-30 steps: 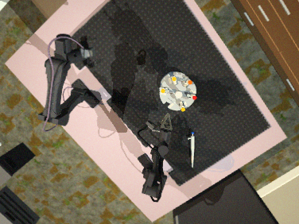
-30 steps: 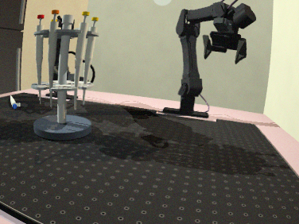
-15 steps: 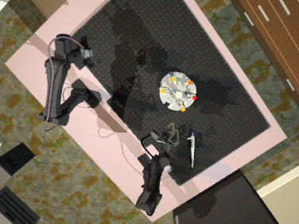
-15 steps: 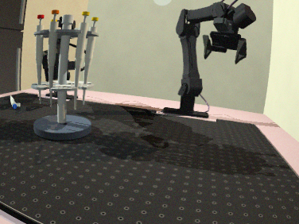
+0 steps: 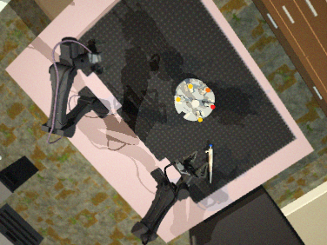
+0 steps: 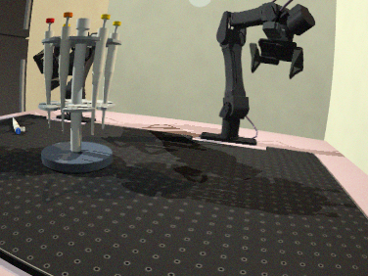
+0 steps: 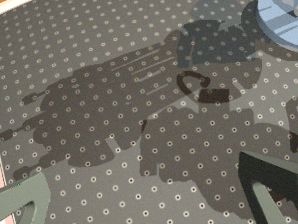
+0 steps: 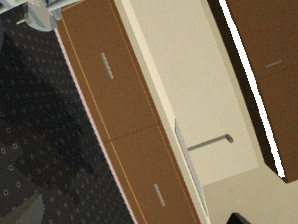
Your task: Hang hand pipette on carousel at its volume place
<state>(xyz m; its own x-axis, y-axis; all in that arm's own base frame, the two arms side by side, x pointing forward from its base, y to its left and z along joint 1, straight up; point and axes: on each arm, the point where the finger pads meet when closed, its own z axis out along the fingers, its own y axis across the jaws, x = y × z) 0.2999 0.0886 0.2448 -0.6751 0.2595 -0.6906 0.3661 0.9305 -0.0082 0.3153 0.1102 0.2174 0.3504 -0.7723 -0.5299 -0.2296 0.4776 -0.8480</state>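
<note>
- Right gripper [image 5: 201, 162] [image 6: 44, 70] [image 8: 137, 210]: spread wide, with nothing pinched. In the top view, hangs just beside the pipette [image 5: 210, 164] [image 6: 16, 123]; height above the bench cannot be told.
- In the top view, to be found to the picture's right of those fingers: the loose pipette, lying on the dark mat [image 5: 250, 126] [image 6: 196, 225] [image 7: 125, 200] [image 8: 30, 125]. Not seen in the right wrist view.
- Long axis: up and down the top picture, blue button [image 5: 210, 146] [image 6: 18, 130] towards the carousel [image 5: 196, 103] [image 6: 76, 158] [image 7: 284, 25] [image 8: 42, 17], thin tip towards the mat's border. Finger hook [image 5: 207, 152]: juts towards the right arm's side.
- Nearer by far: the right arm. Left gripper [image 5: 95, 57] [image 6: 274, 73] [image 7: 142, 167]: also spread, well apart across the bench.
- Next move, as judged: shift sideways over the body, set fingers across the long axis, then lower — no long reach needed.
- Edges: tip near the mat's border, button end with more room. Keep the lift away from the five hanging pipettes.
- Volume print: too small to read; matching place cannot be told.
</note>
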